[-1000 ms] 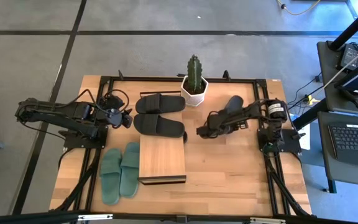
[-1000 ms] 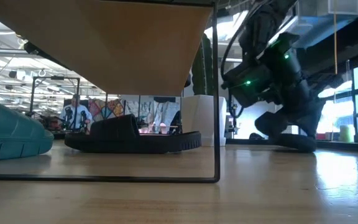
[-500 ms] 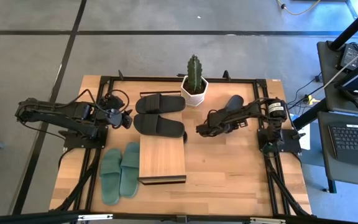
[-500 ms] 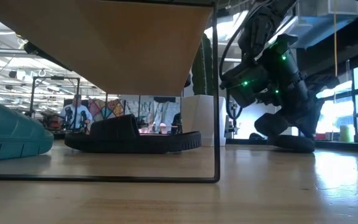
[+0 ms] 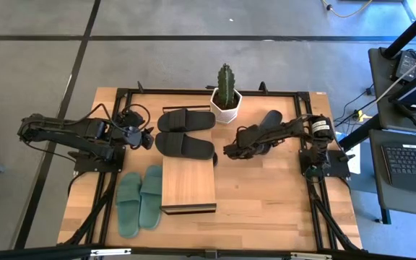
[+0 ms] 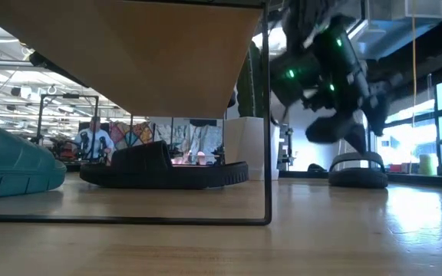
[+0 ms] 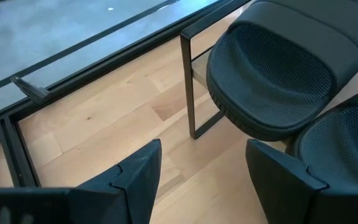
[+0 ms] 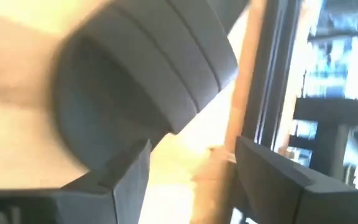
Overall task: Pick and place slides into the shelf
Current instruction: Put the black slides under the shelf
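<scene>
Two black slides point(image 5: 186, 120) point(image 5: 185, 146) lie sole-down on top of the shelf point(image 5: 188, 185), at its far end. A green pair point(image 5: 139, 198) lies left of the shelf. Another black slide point(image 5: 270, 120) point(image 6: 357, 170) lies flat at the right, partly hidden by the right arm. My right gripper point(image 5: 227, 150) point(image 8: 191, 180) hangs open just right of the nearer black slide. A black slide's strap point(image 8: 142, 68) shows close ahead of its fingers. My left gripper point(image 5: 147, 137) point(image 7: 204, 180) waits open at the left, facing the black slides' ends point(image 7: 278, 68).
A cactus in a white pot point(image 5: 226, 97) stands at the far edge, between the arms. A black metal frame point(image 5: 193, 92) runs round the tabletop. Bare wood point(image 5: 266, 195) lies right of the shelf. People point(image 6: 94, 138) show in the room beyond.
My right gripper has risen and rolled, and its fingers have opened. In the low view the arm has lifted away from in front of the black slide at the right, which now shows lying flat on the table.
</scene>
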Controlling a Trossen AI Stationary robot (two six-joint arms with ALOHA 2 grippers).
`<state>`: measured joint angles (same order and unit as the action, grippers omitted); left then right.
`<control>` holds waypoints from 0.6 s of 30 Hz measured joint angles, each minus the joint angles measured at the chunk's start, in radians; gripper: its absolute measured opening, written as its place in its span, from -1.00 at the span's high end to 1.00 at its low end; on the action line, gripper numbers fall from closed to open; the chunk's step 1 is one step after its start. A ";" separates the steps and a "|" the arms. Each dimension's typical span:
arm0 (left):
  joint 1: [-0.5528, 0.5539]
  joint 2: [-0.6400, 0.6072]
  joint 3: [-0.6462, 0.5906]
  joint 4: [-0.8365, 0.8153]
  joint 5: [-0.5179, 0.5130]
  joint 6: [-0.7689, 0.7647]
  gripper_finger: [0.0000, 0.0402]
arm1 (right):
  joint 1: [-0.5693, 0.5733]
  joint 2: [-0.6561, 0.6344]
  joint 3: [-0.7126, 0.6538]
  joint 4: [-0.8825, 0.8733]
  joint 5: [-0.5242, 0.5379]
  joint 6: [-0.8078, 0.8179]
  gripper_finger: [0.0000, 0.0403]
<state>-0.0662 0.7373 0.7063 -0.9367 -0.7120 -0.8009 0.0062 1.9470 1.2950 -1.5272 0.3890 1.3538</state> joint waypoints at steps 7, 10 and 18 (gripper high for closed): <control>0.000 0.000 0.000 -0.014 0.000 0.000 -0.12 | 0.034 0.000 0.158 -0.038 0.000 -0.321 -0.20; 0.000 0.000 0.000 -0.014 0.000 0.000 -0.12 | 0.035 0.000 0.210 -0.010 0.002 -0.474 -0.21; 0.000 0.000 0.000 -0.013 0.014 -0.001 -0.12 | -0.005 -0.011 0.274 0.118 0.002 -0.841 -0.21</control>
<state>-0.0658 0.7372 0.7060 -0.9501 -0.6985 -0.8024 0.0012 1.9365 1.5688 -1.4092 0.3906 0.5125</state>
